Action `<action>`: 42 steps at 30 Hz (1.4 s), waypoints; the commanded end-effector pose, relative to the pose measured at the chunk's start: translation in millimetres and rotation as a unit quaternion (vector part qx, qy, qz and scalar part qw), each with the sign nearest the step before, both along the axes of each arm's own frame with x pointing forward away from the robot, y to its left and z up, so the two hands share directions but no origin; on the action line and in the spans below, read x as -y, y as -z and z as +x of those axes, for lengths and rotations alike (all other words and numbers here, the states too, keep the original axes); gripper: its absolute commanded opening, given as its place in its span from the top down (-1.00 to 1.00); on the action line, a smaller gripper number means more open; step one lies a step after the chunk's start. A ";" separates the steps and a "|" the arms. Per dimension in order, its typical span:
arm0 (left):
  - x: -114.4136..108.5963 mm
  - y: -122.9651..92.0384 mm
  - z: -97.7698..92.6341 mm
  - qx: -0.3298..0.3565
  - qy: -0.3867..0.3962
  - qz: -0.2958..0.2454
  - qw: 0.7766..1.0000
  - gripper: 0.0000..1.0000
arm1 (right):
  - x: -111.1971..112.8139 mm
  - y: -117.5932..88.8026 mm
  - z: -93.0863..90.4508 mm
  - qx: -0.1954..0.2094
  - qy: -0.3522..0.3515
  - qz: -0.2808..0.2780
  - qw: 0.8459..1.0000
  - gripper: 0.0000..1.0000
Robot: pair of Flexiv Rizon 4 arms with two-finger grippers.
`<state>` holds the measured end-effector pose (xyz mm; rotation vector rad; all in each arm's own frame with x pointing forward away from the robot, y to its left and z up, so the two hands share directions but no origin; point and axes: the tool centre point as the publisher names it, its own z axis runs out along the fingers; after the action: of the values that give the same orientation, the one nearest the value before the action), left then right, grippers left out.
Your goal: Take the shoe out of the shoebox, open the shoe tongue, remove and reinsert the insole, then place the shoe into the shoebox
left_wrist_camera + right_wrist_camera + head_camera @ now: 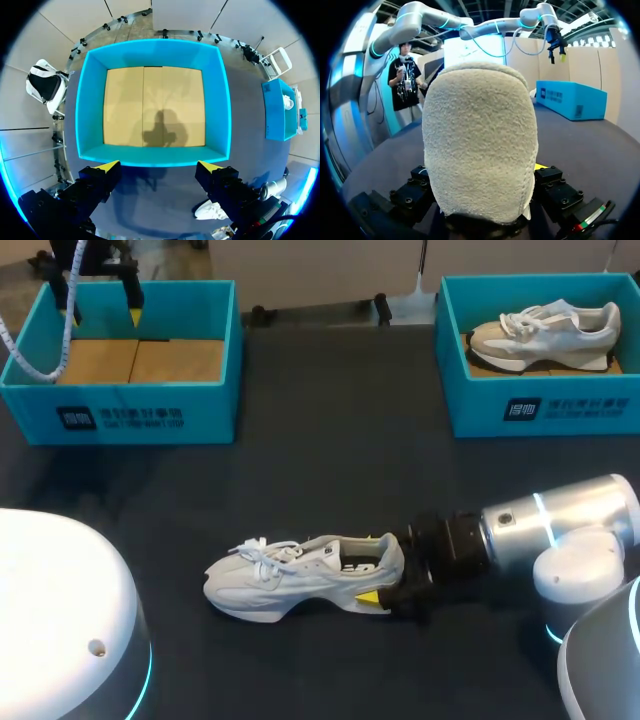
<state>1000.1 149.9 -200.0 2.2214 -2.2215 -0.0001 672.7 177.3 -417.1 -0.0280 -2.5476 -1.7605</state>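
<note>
Right jaws closed on heel of shoe (pixel 290 575), lying on table (pixel 330 470). Left jaws open, above left shoebox (pixel 150 415).

Shoe (pixel 290 575) gripped at the heel by your right claw (pixel 371 568): pale matt mesh with suede-like panels, cloth laces, smooth rubbery sole. The heel between the fingers is fuzzy with a rough nap and a seam along one edge. Claw body is matt black and hard with screw heads showing, and the tips look like smooth yellow plastic. Behind that claw, the arm (pixel 560 520) is brushed silver metal, then glossy white shell. The table (pixel 330 460) under it is dark, matt and cloth-like. Under your spread left claw (pixel 159 165), the shoebox (pixel 152 52) has matt teal card walls and a plain brown cardboard floor, no gloss.
</note>
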 end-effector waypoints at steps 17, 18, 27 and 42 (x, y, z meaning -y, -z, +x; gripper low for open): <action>67.6 4.8 -62.6 0.044 0.024 0.017 0.999 -1.00 | -2.6 -1.0 -4.8 0.001 0.001 -0.002 1.000 1.00; 73.4 5.9 -68.0 0.027 0.026 0.006 0.999 -1.00 | -2.6 -1.0 -4.8 0.001 0.001 -0.002 1.000 1.00; 122.5 3.1 -137.2 0.017 0.022 -0.021 0.999 -1.00 | -2.6 -1.0 -4.8 0.001 0.001 -0.002 1.000 1.00; 124.5 1.8 -140.7 0.015 0.021 -0.020 0.999 -1.00 | -2.6 -1.0 -4.8 0.001 0.001 -0.002 1.000 1.00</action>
<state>861.9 24.2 -200.9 2.1642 -2.2589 0.0651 669.4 177.7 -417.0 -0.0275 -2.5481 -1.7662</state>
